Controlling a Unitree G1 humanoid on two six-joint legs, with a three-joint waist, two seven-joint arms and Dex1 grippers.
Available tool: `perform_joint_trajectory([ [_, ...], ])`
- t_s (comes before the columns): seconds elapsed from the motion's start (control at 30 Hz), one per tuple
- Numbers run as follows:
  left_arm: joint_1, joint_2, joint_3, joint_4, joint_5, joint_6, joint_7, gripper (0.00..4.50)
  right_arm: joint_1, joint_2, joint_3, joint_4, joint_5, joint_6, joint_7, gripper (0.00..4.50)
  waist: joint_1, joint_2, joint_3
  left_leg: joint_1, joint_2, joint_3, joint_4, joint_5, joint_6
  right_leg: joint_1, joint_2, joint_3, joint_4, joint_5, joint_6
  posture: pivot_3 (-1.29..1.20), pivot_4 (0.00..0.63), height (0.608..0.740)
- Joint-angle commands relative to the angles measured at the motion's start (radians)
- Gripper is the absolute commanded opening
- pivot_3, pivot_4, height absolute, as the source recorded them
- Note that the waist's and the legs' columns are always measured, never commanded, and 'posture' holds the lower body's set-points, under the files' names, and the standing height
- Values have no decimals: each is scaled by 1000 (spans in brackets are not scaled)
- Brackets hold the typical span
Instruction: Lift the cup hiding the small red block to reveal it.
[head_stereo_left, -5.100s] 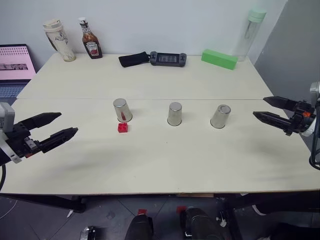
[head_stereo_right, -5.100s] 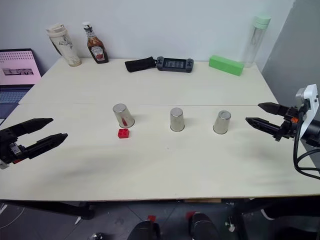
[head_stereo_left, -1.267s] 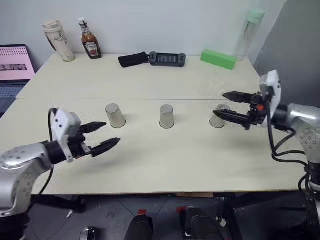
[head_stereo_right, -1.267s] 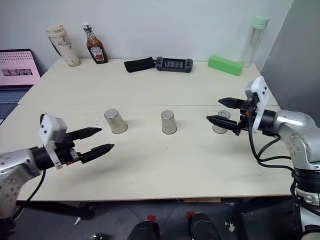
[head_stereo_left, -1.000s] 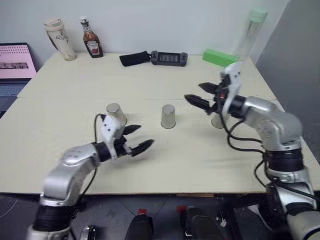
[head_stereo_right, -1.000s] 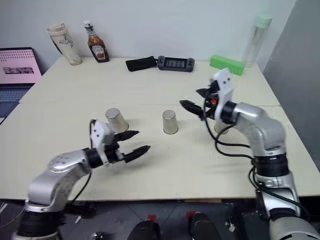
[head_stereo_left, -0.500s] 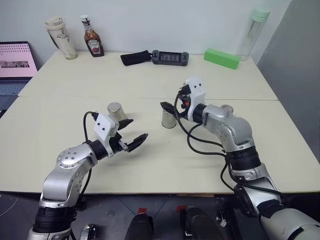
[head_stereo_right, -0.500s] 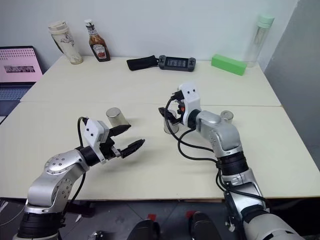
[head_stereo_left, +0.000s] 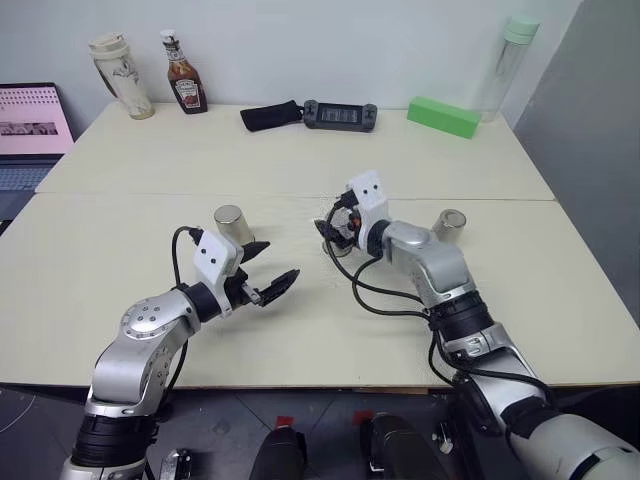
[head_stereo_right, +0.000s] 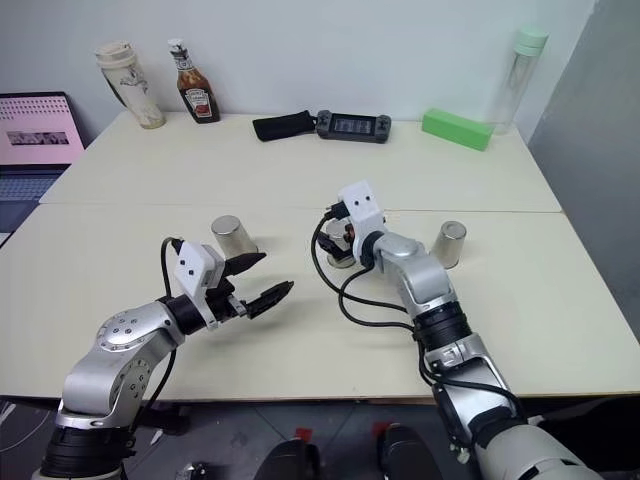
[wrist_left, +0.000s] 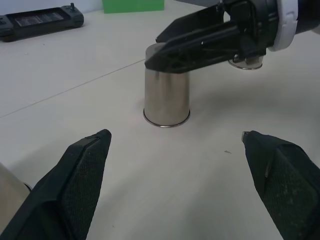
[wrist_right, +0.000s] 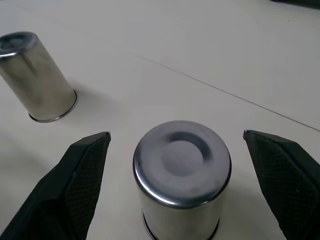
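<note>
Right wrist view now has the right gripper (wrist_right: 176, 187), fingers spread, straddling the middle cup (wrist_right: 181, 177) after swinging in, ready to lift; the left gripper (head_stereo_left: 268, 268) waits spread.

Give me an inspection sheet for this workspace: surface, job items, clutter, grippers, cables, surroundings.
Surface: pale table, a seam line running across it.
Job's things: three upside-down silver cups stand in a row: left cup, middle cup, right cup. No red block seen.
Clutter: along the far edge, green box, handheld game console, black pouch, sauce bottle, beige tumbler, clear bottle.
Grippers: right gripper open, fingers either side of the middle cup, not touching. Left gripper open, above the table near the left cup.
Cables: black cables loop along the right arm.
Surroundings: laptop left of the table, white wall behind.
</note>
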Motion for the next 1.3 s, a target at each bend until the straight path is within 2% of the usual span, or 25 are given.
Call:
perform_joint_trajectory([
  [0.03, -6, 3, 4, -21, 6, -16, 3, 4460, -29, 19, 3, 46, -39, -39, -18, 4500, 0, 0, 0, 0, 0, 0, 0, 0, 0, 0, 0, 0, 0, 0, 0, 0, 150, 740],
  [0.13, -4, 4, -2, -24, 9, -17, 0, 4500, -30, 36, -8, 65, -46, -55, -22, 4043, -1, 0, 0, 0, 0, 0, 0, 0, 0, 0, 0, 0, 0, 0, 0, 0, 150, 740],
  [0.23, -6, 5, 0, -19, 9, -17, -1, 4500, -41, 44, -23, 78, -51, -62, -30, 3164, -1, 0, 0, 0, 0, 0, 0, 0, 0, 0, 0, 0, 0, 0, 0, 0, 150, 740],
  [0.3, -7, 8, -2, -16, 10, -18, -5, 4500, -42, 47, -26, 71, -53, -63, -27, 2711, -1, 0, 0, 0, 0, 0, 0, 0, 0, 0, 0, 0, 0, 0, 0, 0, 150, 740],
  [0.33, -8, 9, -2, -16, 10, -18, -6, 4500, -41, 46, -25, 57, -52, -62, -21, 2644, -1, 0, 0, 0, 0, 0, 0, 0, 0, 0, 0, 0, 0, 0, 0, 0, 150, 740],
  [0.43, -9, 8, -1, -14, 8, -16, -7, 4500, -38, 37, -30, -13, -41, -25, -2, 2643, -1, 0, 0, 0, 0, 0, 0, 0, 0, 0, 0, 0, 0, 0, 0, 0, 150, 740],
  [0.63, -3, 21, 0, -4, 6, -9, -26, 4500, -104, -24, -69, -294, 15, 204, 18, 2642, 0, 1, 0, -2, 0, -1, 0, 0, 0, -2, 0, -1, 0, 0, 0, 0, 150, 740],
  [0.77, -10, 22, -2, 20, 12, -19, -36, 4500, -124, -46, -100, -370, 49, 346, 12, 2641, 1, 0, 0, -2, 0, -1, 0, 0, 0, -2, 0, -1, 0, 0, 0, 0, 150, 740],
  [0.9, -25, 18, -14, 41, 22, -27, -38, 4500, -91, -54, -94, -366, 34, 348, -1, 2641, 1, 0, 0, -2, 0, -2, 0, 0, 0, -1, 0, -2, 0, -1, 0, 0, 150, 740],
  [1.1, -19, 16, -21, 42, 33, -36, -39, 4500, -43, -136, -127, -443, 33, 415, -1, 2641, 1, 0, 0, -3, -1, -1, 0, 0, 0, -2, 0, -2, -1, -1, 0, 0, 150, 740],
  [1.3, -44, 3, -29, 75, 55, -40, -26, 4500, 97, -178, -124, -510, 39, 415, 12, 2641, 1, 0, 0, -3, -1, -2, -1, 0, 0, -1, 0, -2, -2, -1, 0, 0, 150, 740],
])
